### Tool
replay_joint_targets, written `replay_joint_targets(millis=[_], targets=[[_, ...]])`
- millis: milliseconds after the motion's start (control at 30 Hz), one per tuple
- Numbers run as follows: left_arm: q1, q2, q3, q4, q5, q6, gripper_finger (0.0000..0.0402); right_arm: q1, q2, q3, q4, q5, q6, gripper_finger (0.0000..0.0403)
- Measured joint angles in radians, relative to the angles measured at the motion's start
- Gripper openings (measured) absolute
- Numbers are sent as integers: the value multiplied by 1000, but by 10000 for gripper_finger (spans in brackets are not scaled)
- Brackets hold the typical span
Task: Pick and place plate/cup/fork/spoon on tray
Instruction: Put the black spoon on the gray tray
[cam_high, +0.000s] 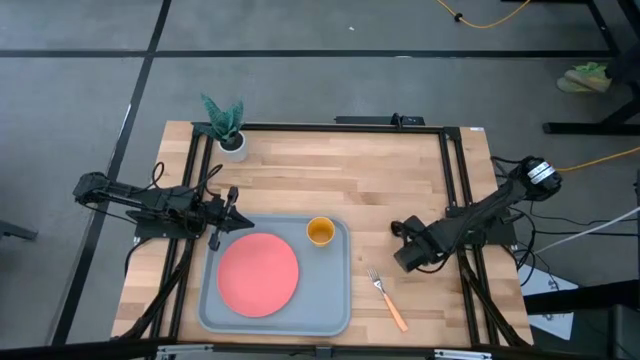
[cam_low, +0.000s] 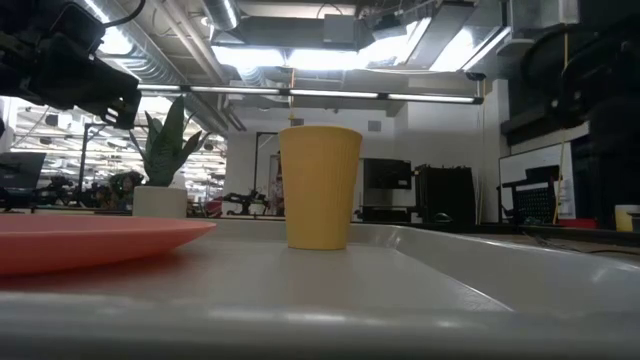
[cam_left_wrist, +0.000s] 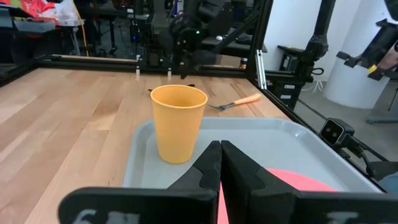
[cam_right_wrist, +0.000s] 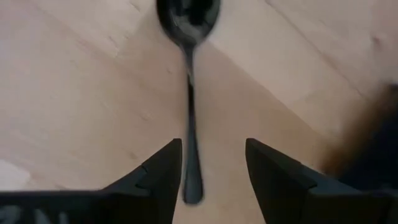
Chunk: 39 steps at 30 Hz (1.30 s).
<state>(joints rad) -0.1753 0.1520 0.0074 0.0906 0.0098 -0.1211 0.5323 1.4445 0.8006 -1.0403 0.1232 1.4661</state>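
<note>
The grey tray (cam_high: 335, 300) lies at the table's near middle. On it rest the pink-red plate (cam_high: 258, 274) and the upright yellow cup (cam_high: 320, 232). The orange-handled fork (cam_high: 387, 298) lies on the wood to the right of the tray. The dark spoon (cam_right_wrist: 189, 124) lies flat on the wood under my right gripper (cam_right_wrist: 214, 168), which points down and is open. The spoon's handle runs between the fingers, closer to one of them, with no contact showing. In the high view that gripper (cam_high: 408, 258) hides the spoon. My left gripper (cam_left_wrist: 220, 163) is shut at the tray's far left corner.
A white pot with a green plant (cam_high: 232, 145) stands at the table's far left corner. Black frame rails run along the table's left, far and right edges. Bare wood lies between the tray and the far edge.
</note>
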Motion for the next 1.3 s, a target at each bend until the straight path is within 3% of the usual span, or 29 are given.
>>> replay_joint_targets(millis=[133, 533, 800, 1167, 1300], targets=[[0, 0, 0, 0, 0, 0, 0, -41, 0, -37, 88, 14, -56, 181], [0, 0, 0, 0, -1, 0, 0, -81, 0, -66, 122, 15, -118, 181], [0, 0, 0, 0, 0, 0, 0, -81, -2, -166, 280, 16, -117, 181], [0, 0, 0, 0, 0, 0, 0, -80, -6, -202, 295, 18, -137, 181], [0, 0, 0, 0, 0, 0, 0, -81, -6, -202, 295, -5, -136, 164]])
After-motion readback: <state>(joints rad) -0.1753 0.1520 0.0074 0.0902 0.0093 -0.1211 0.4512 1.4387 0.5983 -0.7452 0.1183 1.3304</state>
